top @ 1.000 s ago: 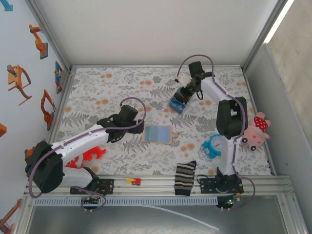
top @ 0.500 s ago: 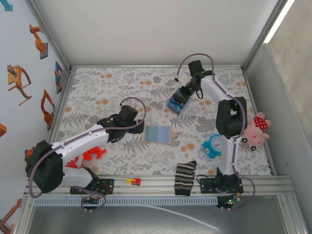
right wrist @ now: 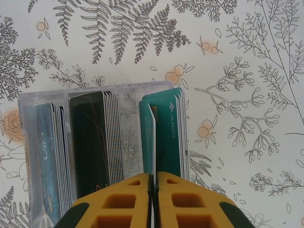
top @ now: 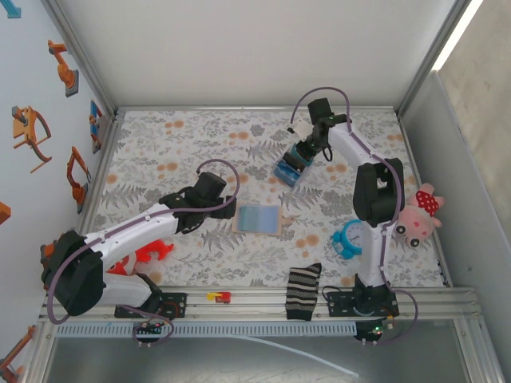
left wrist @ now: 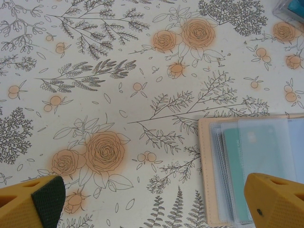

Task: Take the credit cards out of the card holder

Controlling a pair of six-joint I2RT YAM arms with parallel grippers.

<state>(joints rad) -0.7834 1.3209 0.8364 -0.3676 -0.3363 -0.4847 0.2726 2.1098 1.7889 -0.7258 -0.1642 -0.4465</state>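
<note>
The card holder (top: 259,219) lies open mid-table, tan-edged with light blue inner panels; in the left wrist view its sleeves (left wrist: 251,171) hold teal credit cards. My left gripper (top: 227,211) stands open just left of it, nothing between its fingers (left wrist: 153,202). At the back, my right gripper (top: 295,157) hangs over a clear card box (top: 286,171). It is shut on a teal credit card (right wrist: 151,137), held edge-on above the box's right stack (right wrist: 168,137). The box (right wrist: 26,137) also holds a blue and a black stack.
A blue alarm clock (top: 349,238) sits just left of the right arm and a pink plush (top: 419,217) right of it. A striped sock (top: 303,290) hangs over the front rail. A red toy (top: 148,254) lies beside the left arm, and a small red-yellow piece (top: 218,297) sits on the rail.
My right gripper, with the teal card, has shifted slightly back and left over the card box. The left arm and the card holder have not moved.
</note>
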